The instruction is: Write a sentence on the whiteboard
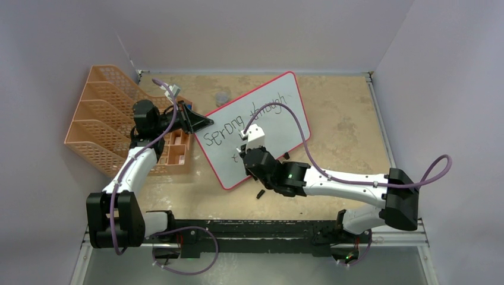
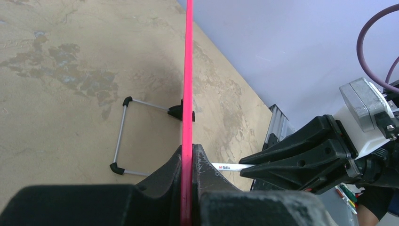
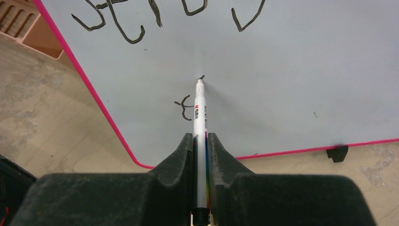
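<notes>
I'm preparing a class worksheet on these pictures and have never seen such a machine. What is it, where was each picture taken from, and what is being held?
These are two robot arms bolted at a table's near edge. The wide picture looks down from above; the other two come from a camera on each wrist. The left gripper is clamped on the pink edge of the whiteboard. The right gripper holds a marker, its tip on the board below the sentence. An orange file rack stands on the table.
</notes>
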Robot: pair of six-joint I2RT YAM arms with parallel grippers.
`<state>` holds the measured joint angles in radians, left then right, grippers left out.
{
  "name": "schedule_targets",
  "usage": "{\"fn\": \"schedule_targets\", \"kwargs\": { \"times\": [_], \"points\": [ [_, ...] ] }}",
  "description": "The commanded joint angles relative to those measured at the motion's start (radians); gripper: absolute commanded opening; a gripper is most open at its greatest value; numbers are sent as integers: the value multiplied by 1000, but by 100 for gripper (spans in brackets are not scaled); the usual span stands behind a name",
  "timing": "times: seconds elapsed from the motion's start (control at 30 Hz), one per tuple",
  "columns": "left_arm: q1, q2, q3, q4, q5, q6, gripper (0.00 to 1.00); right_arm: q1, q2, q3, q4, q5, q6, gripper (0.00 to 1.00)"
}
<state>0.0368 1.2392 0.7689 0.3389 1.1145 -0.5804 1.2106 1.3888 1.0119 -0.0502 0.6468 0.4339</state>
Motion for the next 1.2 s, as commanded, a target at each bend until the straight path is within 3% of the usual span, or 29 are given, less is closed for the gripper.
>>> {"fn": "schedule_targets", "kwargs": {
  "times": [0.0, 1.17],
  "points": [
    [-24, -11, 13, -15, 42, 40, 0, -2, 17, 44, -12, -2, 2, 0],
    [-24, -12, 12, -14, 41, 39, 0, -2, 24, -5, -135, -71, 91, 0]
  ]
}}
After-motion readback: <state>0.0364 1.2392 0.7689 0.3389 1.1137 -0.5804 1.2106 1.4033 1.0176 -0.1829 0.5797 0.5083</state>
